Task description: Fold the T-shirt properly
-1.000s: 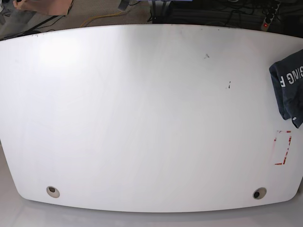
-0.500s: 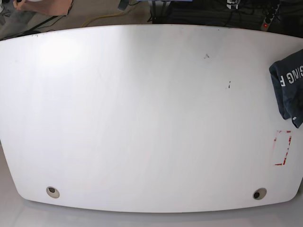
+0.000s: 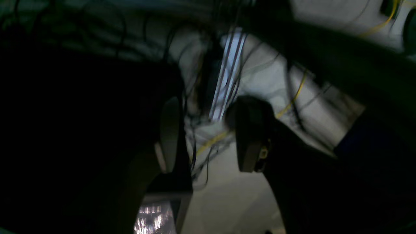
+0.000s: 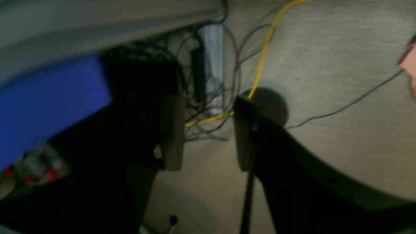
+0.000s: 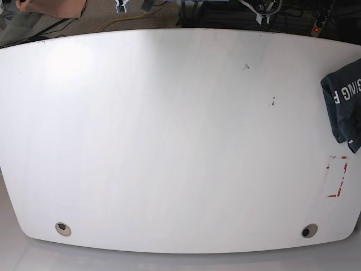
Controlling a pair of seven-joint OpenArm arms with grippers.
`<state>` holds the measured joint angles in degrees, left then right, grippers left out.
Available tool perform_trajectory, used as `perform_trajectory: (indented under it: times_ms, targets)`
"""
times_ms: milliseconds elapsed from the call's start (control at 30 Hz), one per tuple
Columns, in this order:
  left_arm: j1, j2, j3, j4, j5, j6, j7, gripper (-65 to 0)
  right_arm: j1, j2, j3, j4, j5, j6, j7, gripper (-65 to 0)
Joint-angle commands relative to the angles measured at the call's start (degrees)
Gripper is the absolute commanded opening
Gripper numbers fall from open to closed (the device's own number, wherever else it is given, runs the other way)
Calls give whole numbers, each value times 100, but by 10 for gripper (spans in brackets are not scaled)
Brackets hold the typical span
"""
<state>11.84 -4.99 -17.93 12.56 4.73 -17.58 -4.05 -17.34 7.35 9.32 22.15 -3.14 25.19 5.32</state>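
A dark blue T-shirt (image 5: 344,104) lies folded at the far right edge of a wide white table (image 5: 169,141), part of its white lettering showing and part of the cloth cut off by the frame. It sits just above a small rectangle of red tape (image 5: 337,176), apparently already folded and set aside at the table's edge, the work done. Judged from how it lies, it has been folded.

The overhead view shows the shirt and the table but almost nothing of either arm; only small pale parts at the top edge hint at the machine. The wrist cameras supply what it lacks. The left gripper (image 3: 204,136) has its jaws apart with nothing between them, aimed at a dim tangle of cables (image 3: 227,74) beyond the table. The right gripper (image 4: 208,133) is likewise parted and empty, looking down on carpet (image 4: 325,65) crossed by a yellow cable (image 4: 260,65), with a blue panel (image 4: 48,97) at one side. Neither wrist view shows the shirt, so both arms appear to be held back, well apart from it
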Motion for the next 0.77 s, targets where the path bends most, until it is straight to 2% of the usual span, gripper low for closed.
perform_trajectory:
  times_ms: [0, 133, 300, 733]
  targets:
    - [-45, -50, -4, -29, 15, 303, 5, -393, 104, 7, 4, -4, 10, 17, 8, -407]
    - [-107, -32, -4, -29, 15, 708, 5, -392, 279, 7, 4, -13, 10, 8, 0, -406]
    - [-230, 135, -4, -29, 15, 769, 14, -390, 385, 16, 4, -13, 10, 8, 0, -404]
    - [-265, 170, -4, -29, 6, 778, 5, -390, 429, 43, 4, -13, 10, 8, 26, -404]
